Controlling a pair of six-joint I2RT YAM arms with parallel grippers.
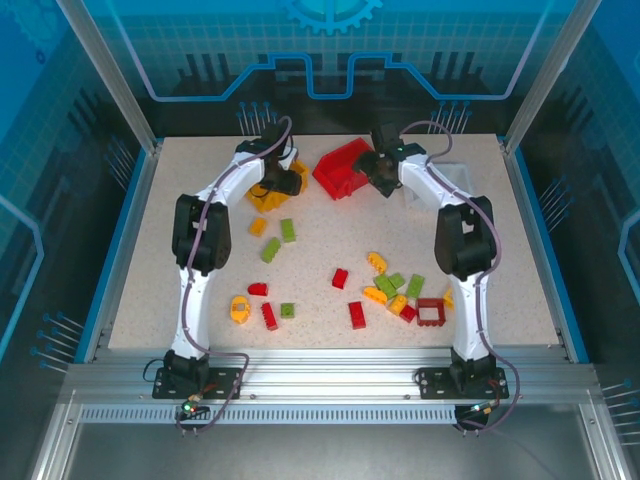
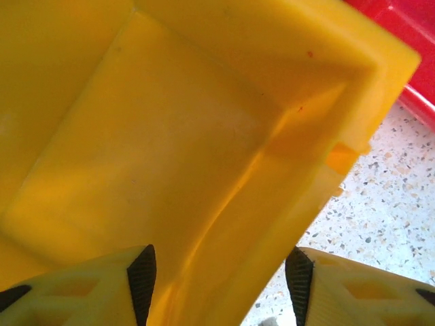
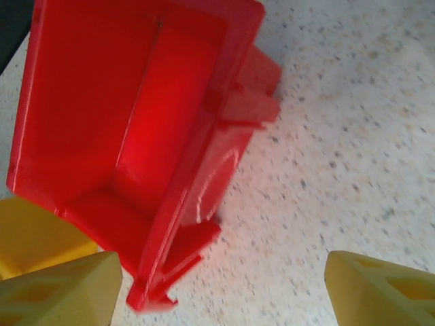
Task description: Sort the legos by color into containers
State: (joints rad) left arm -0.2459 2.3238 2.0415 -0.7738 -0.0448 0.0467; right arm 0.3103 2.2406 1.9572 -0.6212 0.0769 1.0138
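Observation:
The yellow-orange bin [image 1: 268, 192] stands at the back left, the red bin [image 1: 340, 170] beside it and the translucent white bin [image 1: 452, 180] at the back right. My left gripper [image 1: 285, 180] [image 2: 219, 285] is open, with the yellow bin's [image 2: 170, 136] side wall between its fingers [image 2: 143, 278]. My right gripper [image 1: 380, 172] [image 3: 221, 292] is wide open just right of the red bin [image 3: 122, 115], whose near corner reaches between the fingers [image 3: 61, 292]. Red [image 1: 357, 315], green [image 1: 271, 250] and yellow [image 1: 240, 308] legos lie scattered over the near half of the table.
A cluster of several mixed bricks with a red frame piece [image 1: 431, 311] lies at the front right. The red bin's edge [image 2: 401, 20] is close to the yellow bin's corner. Speckled tabletop [image 3: 340, 136] is free to the right of the red bin. Glass walls enclose the table.

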